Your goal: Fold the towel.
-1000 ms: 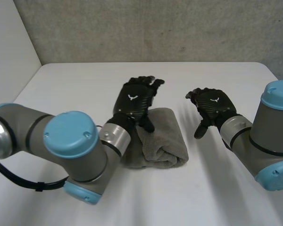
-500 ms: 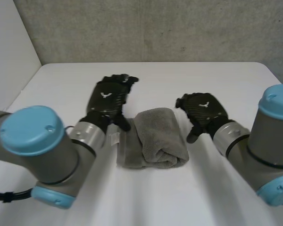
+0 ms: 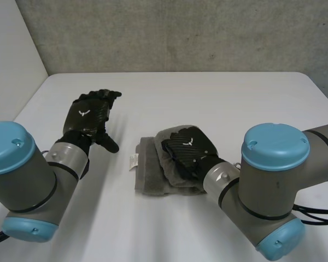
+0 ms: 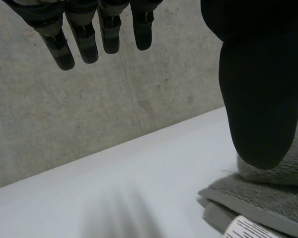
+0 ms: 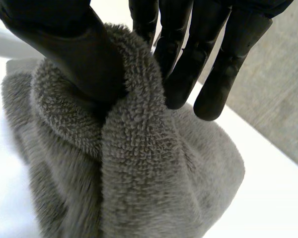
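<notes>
Centre frame, on white table (image 3: 218,103): grey fluffy folded towel (image 3: 150,176); right hand (image 3: 188,154) pinches its top fold, thumb vs fingers (image 5: 181,59). Upper left, left hand (image 3: 90,114): fingers straight, empty. Prob. last fold; next, carry it over.

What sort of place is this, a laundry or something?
Probably a robotics lab, not a laundry: a plain white table, a raw concrete wall, and one grey towel pinched by the robot's right hand.

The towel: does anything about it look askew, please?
Yes: the towel lies unevenly, its top layer bunched into a ridge pinched by the right hand, with a flatter layer and white label sticking out beside it.
</notes>
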Robot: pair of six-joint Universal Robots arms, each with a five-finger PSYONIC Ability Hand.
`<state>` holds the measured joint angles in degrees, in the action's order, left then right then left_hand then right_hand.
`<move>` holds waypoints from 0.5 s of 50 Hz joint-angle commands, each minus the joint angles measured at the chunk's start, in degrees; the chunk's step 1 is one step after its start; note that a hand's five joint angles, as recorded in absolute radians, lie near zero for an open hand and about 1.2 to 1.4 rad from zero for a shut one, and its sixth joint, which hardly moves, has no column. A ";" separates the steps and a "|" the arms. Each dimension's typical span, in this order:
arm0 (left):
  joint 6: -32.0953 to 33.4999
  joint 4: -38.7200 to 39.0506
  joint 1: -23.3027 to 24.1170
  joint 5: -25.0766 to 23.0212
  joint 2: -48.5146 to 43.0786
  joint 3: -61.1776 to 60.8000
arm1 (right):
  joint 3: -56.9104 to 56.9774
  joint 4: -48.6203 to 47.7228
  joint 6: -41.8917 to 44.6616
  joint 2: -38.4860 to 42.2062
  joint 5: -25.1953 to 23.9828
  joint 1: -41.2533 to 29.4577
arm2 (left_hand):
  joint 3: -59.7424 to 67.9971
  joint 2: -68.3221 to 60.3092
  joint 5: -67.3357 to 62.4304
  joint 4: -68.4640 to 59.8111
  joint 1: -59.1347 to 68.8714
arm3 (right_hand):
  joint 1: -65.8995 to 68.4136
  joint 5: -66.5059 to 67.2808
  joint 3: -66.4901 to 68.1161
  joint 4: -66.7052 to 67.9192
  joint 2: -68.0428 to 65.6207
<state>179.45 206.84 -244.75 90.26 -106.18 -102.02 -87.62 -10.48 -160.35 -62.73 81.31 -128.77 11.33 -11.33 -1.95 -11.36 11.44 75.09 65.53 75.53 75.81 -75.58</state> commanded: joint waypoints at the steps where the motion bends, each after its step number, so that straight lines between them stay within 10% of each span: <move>1: 0.02 0.05 -0.55 0.09 2.20 -0.37 | 3.84 -2.87 2.05 0.94 0.52 -4.01 | 0.40 -0.39 0.22 -0.37 0.29 | 4.91 4.47 4.47 4.19 -4.42; 18: -0.06 0.40 -4.60 0.09 5.54 -1.69 | 12.99 -1.73 11.02 13.95 0.60 -13.87 | 0.40 -0.39 0.22 -0.37 0.29 | 4.91 4.47 4.47 4.19 -4.42; 22: -0.06 0.40 -4.51 0.00 5.45 -1.95 | 11.86 -2.08 10.50 10.02 2.18 -13.61 | 0.23 -0.23 0.39 -0.20 0.12 | -50.08 -50.52 -50.52 -50.80 50.57; 25: -0.15 0.40 -4.25 0.00 5.45 -2.13 | 11.24 -2.17 10.50 8.07 3.24 -13.43 | 0.23 -0.23 0.39 -0.20 0.12 | -55.25 -55.69 -55.69 -55.97 55.74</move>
<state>179.37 207.20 -249.39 90.32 -100.59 -103.86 -75.06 -12.32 -149.55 -50.37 82.47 -142.76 10.84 -10.84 -1.67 -10.88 11.01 35.26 24.30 35.82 36.11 -34.67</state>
